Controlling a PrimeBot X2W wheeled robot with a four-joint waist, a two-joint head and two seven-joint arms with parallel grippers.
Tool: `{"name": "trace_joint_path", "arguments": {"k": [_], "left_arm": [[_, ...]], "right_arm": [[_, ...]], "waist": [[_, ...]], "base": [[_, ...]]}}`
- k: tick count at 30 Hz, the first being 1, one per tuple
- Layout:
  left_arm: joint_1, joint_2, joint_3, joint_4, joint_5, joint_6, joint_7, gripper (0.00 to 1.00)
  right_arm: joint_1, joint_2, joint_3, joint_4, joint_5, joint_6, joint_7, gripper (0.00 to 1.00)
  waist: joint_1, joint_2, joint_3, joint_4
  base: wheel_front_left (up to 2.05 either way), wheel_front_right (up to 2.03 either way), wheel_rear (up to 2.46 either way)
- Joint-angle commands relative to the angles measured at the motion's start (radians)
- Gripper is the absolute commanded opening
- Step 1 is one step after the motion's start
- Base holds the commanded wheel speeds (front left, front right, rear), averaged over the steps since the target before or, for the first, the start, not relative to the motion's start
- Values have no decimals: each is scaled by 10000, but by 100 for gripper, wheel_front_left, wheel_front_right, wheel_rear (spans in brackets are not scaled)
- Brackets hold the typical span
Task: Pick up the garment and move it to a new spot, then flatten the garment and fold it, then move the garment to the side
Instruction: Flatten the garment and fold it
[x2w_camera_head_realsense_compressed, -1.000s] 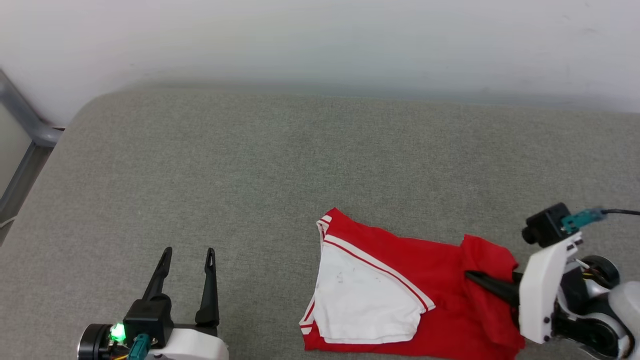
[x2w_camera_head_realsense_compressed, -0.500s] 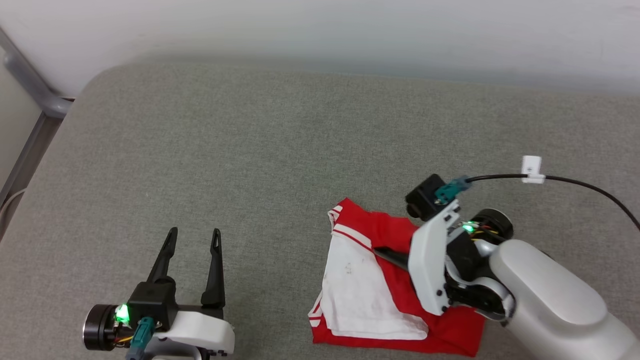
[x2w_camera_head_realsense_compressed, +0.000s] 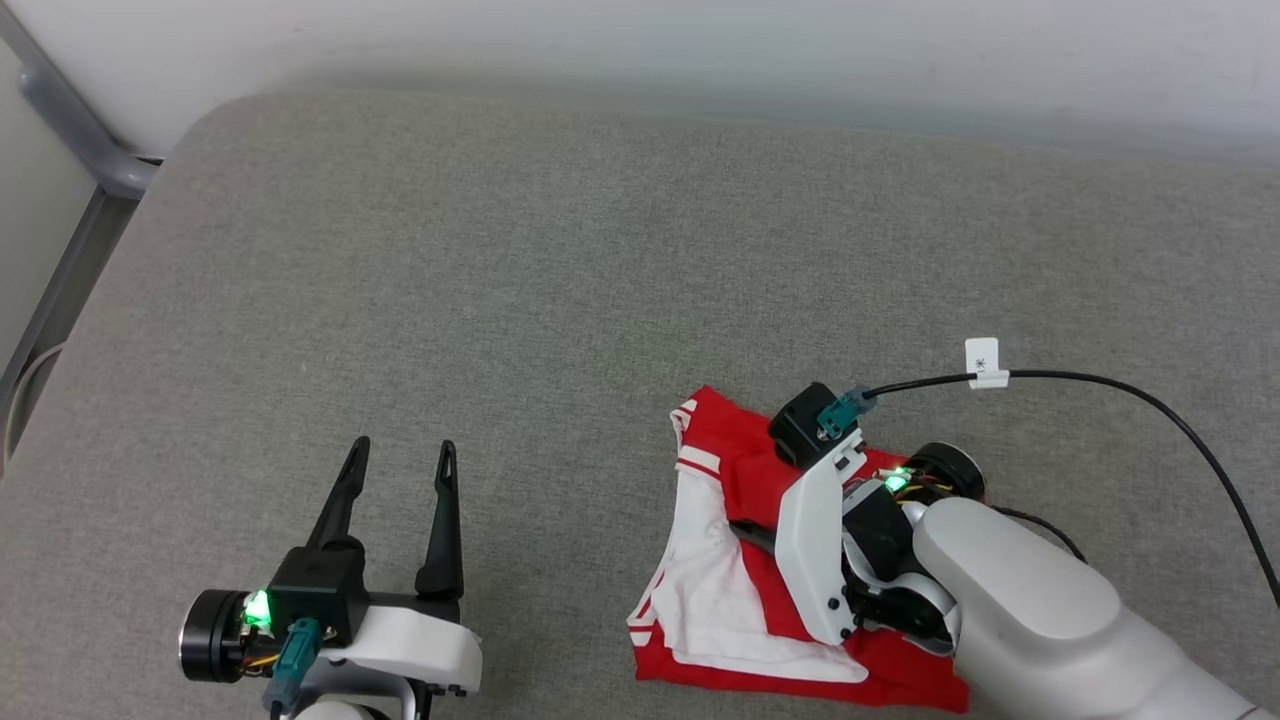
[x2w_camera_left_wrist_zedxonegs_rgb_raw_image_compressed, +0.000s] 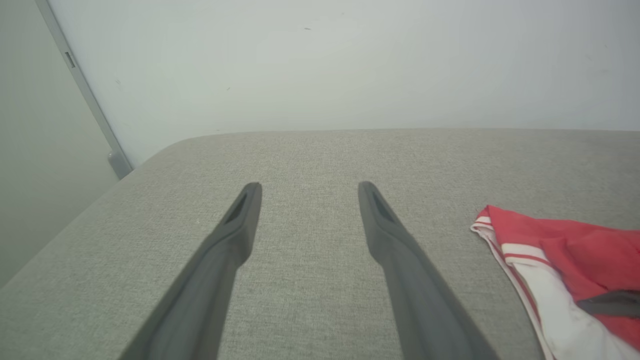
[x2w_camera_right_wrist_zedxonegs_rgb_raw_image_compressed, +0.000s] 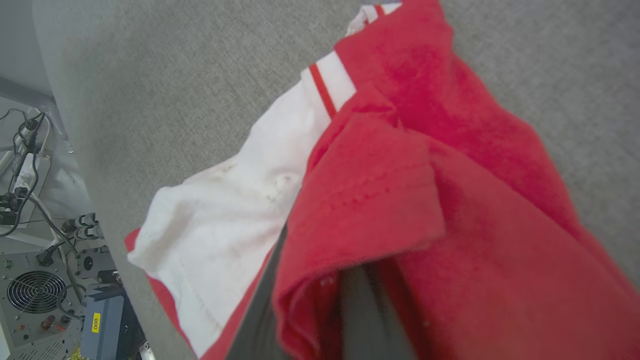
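Note:
The garment (x2w_camera_head_realsense_compressed: 715, 585), red with a white sleeve and striped trim, lies partly folded on the grey cushion at the lower right of the head view. My right gripper (x2w_camera_head_realsense_compressed: 742, 527) is shut on a red layer of it and holds that layer over the white sleeve. In the right wrist view the red fold (x2w_camera_right_wrist_zedxonegs_rgb_raw_image_compressed: 380, 200) drapes over my dark fingers (x2w_camera_right_wrist_zedxonegs_rgb_raw_image_compressed: 367, 310) and hides their tips. My left gripper (x2w_camera_head_realsense_compressed: 400, 462) stands open over bare cushion to the garment's left, apart from it. The left wrist view shows its spread fingers (x2w_camera_left_wrist_zedxonegs_rgb_raw_image_compressed: 240, 220) and the garment's edge (x2w_camera_left_wrist_zedxonegs_rgb_raw_image_compressed: 545, 250).
The grey cushion (x2w_camera_head_realsense_compressed: 500, 280) stretches far and left, ending at a pale wall (x2w_camera_head_realsense_compressed: 640, 40). A grey metal frame (x2w_camera_head_realsense_compressed: 90, 150) stands at the far left. A black cable (x2w_camera_head_realsense_compressed: 1100, 385) with a white tag arcs over the right. Electronics (x2w_camera_right_wrist_zedxonegs_rgb_raw_image_compressed: 35, 290) sit below the cushion's edge.
My right arm has swung left, dragging the red cloth across the garment and over the white sleeve. The head camera has shifted too. The left gripper stays open in place.

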Motion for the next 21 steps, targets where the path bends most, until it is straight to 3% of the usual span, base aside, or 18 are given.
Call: {"name": "trace_joint_path", "arguments": {"k": [1, 2, 4, 5, 14, 21], "left_arm": [[-53, -13, 19, 13, -16, 28, -22, 100], [-4, -14, 38, 17, -9, 39, -22, 100], [89, -15, 65, 28, 42, 23, -22, 100], [135, -16, 81, 40, 58, 10, -22, 100], [521, 50, 204, -98, 215, -8, -22, 100], [778, 69, 256, -181, 209, -19, -22, 100]], "right_arm": [[65, -1, 139, 185, 39, -10, -161, 0], [40, -13, 160, 201, 55, -11, -392, 5], [-81, -90, 200, 133, -43, -13, -920, 62], [-89, -125, 220, 20, -11, -13, -1161, 100], [443, -1235, -564, -1847, 193, -10, -2996, 100], [1137, -1806, -2477, -2506, -564, -8, -4606, 100]], "waist": [[-1, 0, -44, -47], [-1, 0, -82, -88], [-1, 0, -186, -187], [-1, 0, -256, -236], [-1, 0, -919, -841], [-1, 0, -1179, -1349]], "base": [[0, 0, 0], [0, 0, 0], [0, 0, 0], [0, 0, 0], [0, 0, 0], [0, 0, 0]]}}
